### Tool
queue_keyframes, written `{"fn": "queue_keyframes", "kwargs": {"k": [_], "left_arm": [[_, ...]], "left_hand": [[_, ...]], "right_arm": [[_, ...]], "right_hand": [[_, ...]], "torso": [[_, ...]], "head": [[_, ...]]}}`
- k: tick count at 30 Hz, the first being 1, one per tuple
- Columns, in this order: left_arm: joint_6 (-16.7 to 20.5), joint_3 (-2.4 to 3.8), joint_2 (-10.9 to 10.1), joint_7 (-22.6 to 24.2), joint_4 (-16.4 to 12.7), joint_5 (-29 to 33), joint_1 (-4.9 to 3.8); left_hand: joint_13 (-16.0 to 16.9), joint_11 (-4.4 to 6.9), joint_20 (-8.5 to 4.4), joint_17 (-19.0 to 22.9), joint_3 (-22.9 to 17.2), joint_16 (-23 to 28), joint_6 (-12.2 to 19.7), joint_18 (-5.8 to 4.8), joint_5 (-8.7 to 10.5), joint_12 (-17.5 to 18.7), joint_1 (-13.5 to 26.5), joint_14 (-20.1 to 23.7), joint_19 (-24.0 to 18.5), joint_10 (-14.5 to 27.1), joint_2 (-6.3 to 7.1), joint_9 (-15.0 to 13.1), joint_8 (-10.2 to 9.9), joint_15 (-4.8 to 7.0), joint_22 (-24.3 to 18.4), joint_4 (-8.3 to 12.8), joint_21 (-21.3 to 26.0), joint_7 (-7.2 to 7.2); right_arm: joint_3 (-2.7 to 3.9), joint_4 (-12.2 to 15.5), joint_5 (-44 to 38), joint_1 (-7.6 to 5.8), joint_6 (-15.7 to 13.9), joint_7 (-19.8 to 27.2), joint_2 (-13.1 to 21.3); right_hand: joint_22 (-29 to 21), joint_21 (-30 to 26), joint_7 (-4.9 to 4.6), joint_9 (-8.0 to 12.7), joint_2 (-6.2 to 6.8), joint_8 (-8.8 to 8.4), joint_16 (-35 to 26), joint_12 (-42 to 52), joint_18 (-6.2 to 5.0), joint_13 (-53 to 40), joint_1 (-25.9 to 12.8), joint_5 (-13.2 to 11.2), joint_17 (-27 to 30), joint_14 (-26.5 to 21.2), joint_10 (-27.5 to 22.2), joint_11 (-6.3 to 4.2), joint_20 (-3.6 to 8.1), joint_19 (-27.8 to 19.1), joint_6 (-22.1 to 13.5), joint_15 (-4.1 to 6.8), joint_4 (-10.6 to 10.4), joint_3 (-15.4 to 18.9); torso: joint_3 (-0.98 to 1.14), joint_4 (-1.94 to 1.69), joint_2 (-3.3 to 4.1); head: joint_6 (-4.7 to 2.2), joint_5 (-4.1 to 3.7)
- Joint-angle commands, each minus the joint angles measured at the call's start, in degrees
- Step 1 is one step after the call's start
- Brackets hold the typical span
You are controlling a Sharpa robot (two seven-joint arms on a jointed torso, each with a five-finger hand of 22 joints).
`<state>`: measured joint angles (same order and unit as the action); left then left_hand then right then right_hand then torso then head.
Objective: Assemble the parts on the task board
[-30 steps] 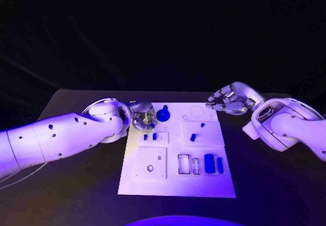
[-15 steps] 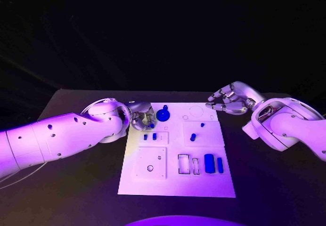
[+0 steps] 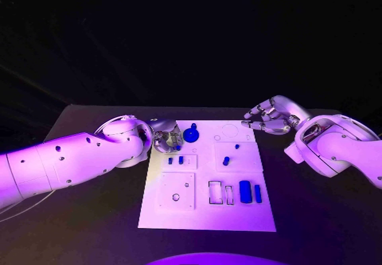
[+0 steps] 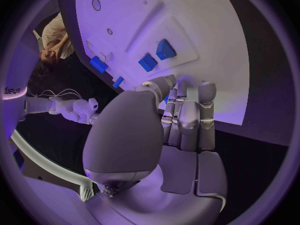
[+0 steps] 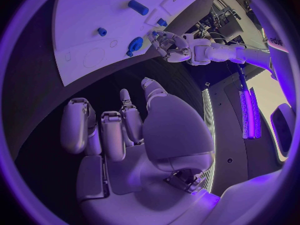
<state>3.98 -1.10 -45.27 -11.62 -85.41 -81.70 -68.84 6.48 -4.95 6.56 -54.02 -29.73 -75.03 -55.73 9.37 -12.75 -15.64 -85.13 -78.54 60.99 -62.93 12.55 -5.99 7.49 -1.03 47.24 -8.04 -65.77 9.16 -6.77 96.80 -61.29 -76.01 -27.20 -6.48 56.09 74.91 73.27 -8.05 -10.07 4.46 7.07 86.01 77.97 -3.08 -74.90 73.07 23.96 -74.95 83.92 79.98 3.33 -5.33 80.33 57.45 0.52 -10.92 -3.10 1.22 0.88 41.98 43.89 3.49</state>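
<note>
At the board's [image 3: 208, 221] far-left corner the left hand [image 3: 165, 138] sits with its fingers curled inward, just beside a rounded blue knob-like part [image 3: 191, 134] that stands on the plate; whether the fingers actually pinch anything I cannot tell, since the wrist view shows them bent over the plate's edge with only a bit of a small blue part visible between them and the thumb. Off the far-right corner the right hand [image 3: 266, 120] hovers over the bare table, fingers loosely curled and holding nothing. Other parts lie scattered on the plate: two small blocks [image 3: 175, 160] near the left hand, a peg [image 3: 226, 161] in the middle, and two longer bars [image 3: 249, 191] toward the near right. The step in hand looks like handling the small blue part. To do it well, the left hand should keep the small part steady between thumb and fingers and not brush the knob sideways.
</note>
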Motion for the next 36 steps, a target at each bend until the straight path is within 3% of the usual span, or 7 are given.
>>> {"fn": "queue_keyframes", "kwargs": {"k": [1,9,12,17,24,30,36], "left_arm": [[-0.27,0.02,-0.10,-0.16,-0.16,0.45,0.00],[-1.66,0.04,-1.95,-0.45,-1.29,1.34,-0.03],[-1.81,0.13,-3.23,-0.35,-1.90,2.79,-0.12],[-0.08,0.32,-5.43,0.43,-2.20,11.23,-0.67],[5.71,0.37,-8.22,5.60,-2.73,26.10,-1.12],[8.88,0.20,-10.26,15.87,-3.64,43.28,-1.19],[10.22,0.05,-11.33,22.79,-5.08,56.67,-1.17]], "left_hand": [[0.00,-0.38,-0.04,0.25,-0.34,0.26,0.34,-0.05,-0.05,0.30,0.19,0.41,-0.51,0.07,0.45,0.10,-0.24,0.01,-0.23,0.10,0.40,-0.04],[-0.20,-0.93,0.12,2.62,-0.62,1.32,0.00,0.37,-0.05,1.24,-0.09,1.65,-2.25,1.31,0.60,0.33,-0.44,-0.37,-2.36,0.37,1.75,0.38],[-0.35,-1.15,0.25,4.15,-0.72,2.03,0.15,0.65,-0.05,1.65,-0.25,2.49,-3.38,2.11,0.74,0.52,-0.69,-0.57,-3.67,0.55,2.60,0.51],[-0.78,-1.83,0.60,14.21,-0.89,7.32,-0.79,1.28,-0.02,2.17,-0.33,7.39,-6.44,3.60,0.77,0.67,-0.52,-1.04,-6.88,0.74,5.14,1.20],[-0.57,-1.50,0.50,23.89,-0.42,13.54,-2.45,1.34,0.06,0.55,0.25,11.41,-7.32,2.07,0.30,0.67,0.20,-0.68,-8.00,0.58,6.90,0.91],[0.12,-0.91,-0.06,26.37,0.37,16.88,-3.93,1.29,0.13,-1.46,-0.39,12.44,-7.81,1.01,-1.00,0.41,1.41,-0.20,-9.22,1.36,8.76,0.51],[0.72,-0.56,-0.32,27.28,0.99,18.22,-4.58,1.29,0.11,-3.00,-1.15,12.47,-7.85,0.70,-2.04,0.25,2.18,0.05,-9.69,2.31,9.43,0.28]], "right_arm": [[0.01,-0.05,-0.26,0.02,0.31,0.32,0.03],[0.00,-0.84,-0.61,0.02,2.44,0.56,-0.07],[-0.02,-1.34,-2.65,0.02,3.91,0.66,-0.15],[-0.14,-2.11,-8.26,0.07,6.85,0.20,-0.36],[-0.29,-2.10,-21.89,0.56,10.01,-1.98,-0.81],[-0.57,-1.88,-31.90,1.02,12.14,-4.87,-1.76],[-0.72,-2.51,-37.66,2.01,12.96,-7.15,-3.55]], "right_hand": [[1.55,-0.58,0.16,-0.04,-0.44,0.18,-0.48,-1.27,-1.24,-2.16,0.40,0.27,-6.76,4.10,-1.23,-0.18,0.13,-0.56,-0.18,0.47,-0.23,0.07],[-6.72,-12.41,0.12,-0.15,-0.55,0.55,-8.87,-34.83,-3.60,27.36,4.08,-0.43,5.08,0.85,-21.61,-0.28,0.37,-6.69,-0.87,0.67,0.15,-2.00],[-7.68,-14.05,-0.03,-0.22,0.16,0.78,-10.63,-43.54,-3.74,35.07,6.47,-1.95,6.93,0.86,-21.67,0.10,0.37,-6.94,-0.51,0.62,0.54,-3.91],[-7.22,-14.01,-0.33,-0.24,1.67,0.97,-10.51,-54.23,-3.54,45.67,9.26,-3.61,6.19,1.61,-20.24,0.47,0.09,-5.95,0.67,0.21,1.21,-6.56],[-5.13,-11.79,-0.03,-0.04,2.69,0.57,-8.85,-60.66,-3.04,52.78,10.65,-4.71,3.84,2.36,-18.88,0.75,-0.07,-4.39,2.13,-0.12,1.78,-8.64],[-2.46,-8.51,0.11,0.28,3.46,-0.25,-7.43,-63.53,-2.37,56.56,10.40,-4.81,1.99,2.84,-17.54,0.82,0.07,-2.60,2.55,-0.33,1.55,-9.38],[-0.28,-5.73,-0.38,0.55,4.10,-0.95,-7.05,-64.98,-1.79,58.69,10.52,-4.37,1.74,2.97,-16.76,1.17,-0.18,-1.17,2.60,-0.41,1.66,-10.05]], "torso": [[-0.02,0.02,0.01],[-0.08,0.04,0.00],[-0.02,-0.01,-0.10],[-0.02,-0.01,-0.07],[-0.07,0.07,-0.06],[-0.01,0.03,-0.01],[-0.04,0.00,-0.04]], "head": [[-0.03,0.00],[-0.15,-0.32],[-0.25,-0.46],[-0.70,-1.12],[-1.12,-3.33],[-1.48,-4.74],[-1.75,-4.70]]}}
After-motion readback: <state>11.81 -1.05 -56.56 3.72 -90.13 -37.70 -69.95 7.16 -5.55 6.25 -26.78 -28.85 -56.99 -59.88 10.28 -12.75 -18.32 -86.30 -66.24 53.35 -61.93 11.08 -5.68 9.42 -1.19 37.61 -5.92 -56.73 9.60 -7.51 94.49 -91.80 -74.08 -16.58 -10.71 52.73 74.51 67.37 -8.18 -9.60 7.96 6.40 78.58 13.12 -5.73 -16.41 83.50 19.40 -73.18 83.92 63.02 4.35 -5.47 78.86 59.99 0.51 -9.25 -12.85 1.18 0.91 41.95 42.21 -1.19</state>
